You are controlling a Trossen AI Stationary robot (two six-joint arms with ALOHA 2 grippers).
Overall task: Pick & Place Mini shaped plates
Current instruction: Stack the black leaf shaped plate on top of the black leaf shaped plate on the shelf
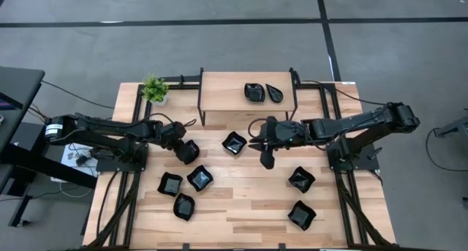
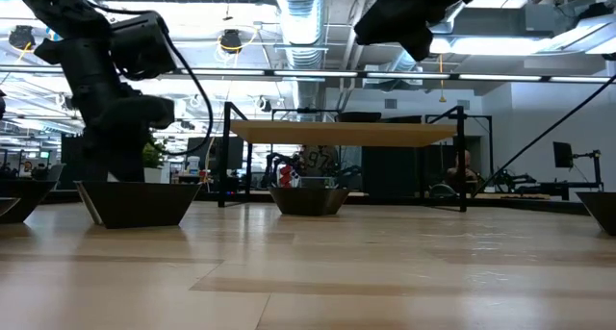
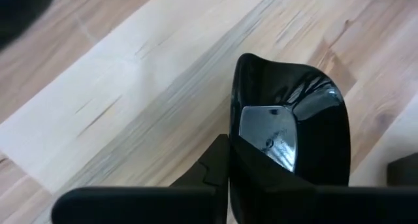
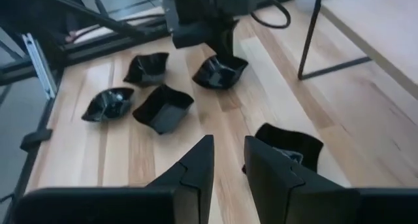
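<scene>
A pale wooden table [image 1: 241,207] sits on a grey floor, with a small raised wooden shelf [image 1: 223,90] at its far edge and a little green potted plant [image 1: 154,88] just beside the shelf's left end. Glossy black mini shaped plates are scattered about: two on the shelf [image 1: 262,92], one in the middle of the table [image 1: 234,143], three grouped at the left front [image 1: 184,189] and two at the right front [image 1: 301,198]. The left gripper [image 1: 184,150] is down at the table's left-centre, its jaws clenched on the rim of another black dish [image 3: 290,142] that rests on the wood. The right gripper [image 1: 267,157] hangs above the table's centre, near the middle plate, its fingers [image 4: 192,168] a little apart with nothing between them.
</scene>
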